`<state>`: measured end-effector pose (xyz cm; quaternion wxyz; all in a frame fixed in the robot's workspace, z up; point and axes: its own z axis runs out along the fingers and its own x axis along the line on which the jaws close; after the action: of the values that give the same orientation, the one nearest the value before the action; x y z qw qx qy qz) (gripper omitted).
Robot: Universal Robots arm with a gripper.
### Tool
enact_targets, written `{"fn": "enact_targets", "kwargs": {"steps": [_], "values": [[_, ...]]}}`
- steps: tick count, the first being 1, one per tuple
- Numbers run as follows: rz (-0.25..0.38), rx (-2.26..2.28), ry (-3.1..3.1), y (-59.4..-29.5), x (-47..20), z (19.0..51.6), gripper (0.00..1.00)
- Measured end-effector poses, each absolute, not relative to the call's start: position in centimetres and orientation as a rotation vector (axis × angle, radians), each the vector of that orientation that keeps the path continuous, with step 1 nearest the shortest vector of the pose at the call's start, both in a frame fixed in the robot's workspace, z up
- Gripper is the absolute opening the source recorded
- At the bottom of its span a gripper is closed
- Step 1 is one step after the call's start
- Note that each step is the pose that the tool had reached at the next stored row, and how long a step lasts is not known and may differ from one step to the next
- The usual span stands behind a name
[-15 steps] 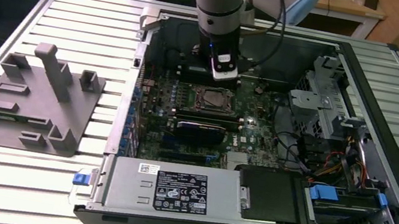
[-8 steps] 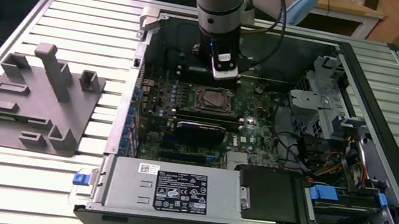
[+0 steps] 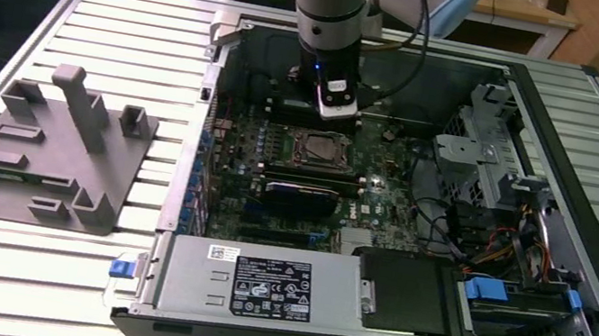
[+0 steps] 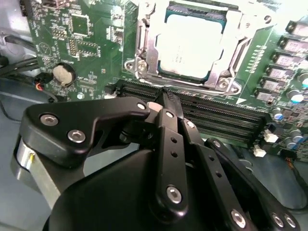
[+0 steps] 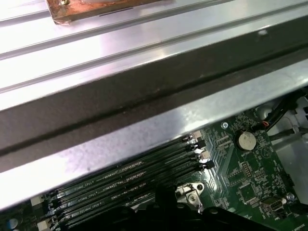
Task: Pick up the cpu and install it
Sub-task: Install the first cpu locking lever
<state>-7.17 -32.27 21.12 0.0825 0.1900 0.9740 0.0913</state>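
In the exterior view, the arm (image 3: 330,0) reaches down into the open computer case (image 3: 590,180) lying on the slatted surface (image 3: 119,10); the gripper (image 3: 334,110) hangs just above the motherboard (image 3: 383,182), on the far side of the socket; the cpu (image 3: 316,147) sits inside the socket frame (image 3: 313,164), apart from the gripper; a grey fixture (image 3: 46,153) rests on the surface at the exterior view's left; the power supply (image 3: 255,284) lies at the case's near edge. In the second wrist view, the fingers (image 4: 171,103) are drawn together with nothing between them, poised over the memory slots (image 4: 216,113); the cpu (image 4: 190,43) lies seated in the socket beyond them, its silver top exposed. In the first wrist view, the case wall (image 5: 144,96) crosses above the memory slots (image 5: 125,180), and a coin battery (image 5: 247,140) sits on the board.
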Motion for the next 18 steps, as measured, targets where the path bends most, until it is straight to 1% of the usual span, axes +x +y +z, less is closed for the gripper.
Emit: {"fn": "enact_targets", "kwargs": {"steps": [5, 11, 18], "values": [[0.238, 0.575, 2.941, -32.3, -7.1, 21.1, 0.11], [0.228, 0.582, 2.968, -32.8, -7.0, 21.1, 0.11], [0.219, 0.592, 3.001, -34.4, -6.8, 21.0, 0.11]]}}
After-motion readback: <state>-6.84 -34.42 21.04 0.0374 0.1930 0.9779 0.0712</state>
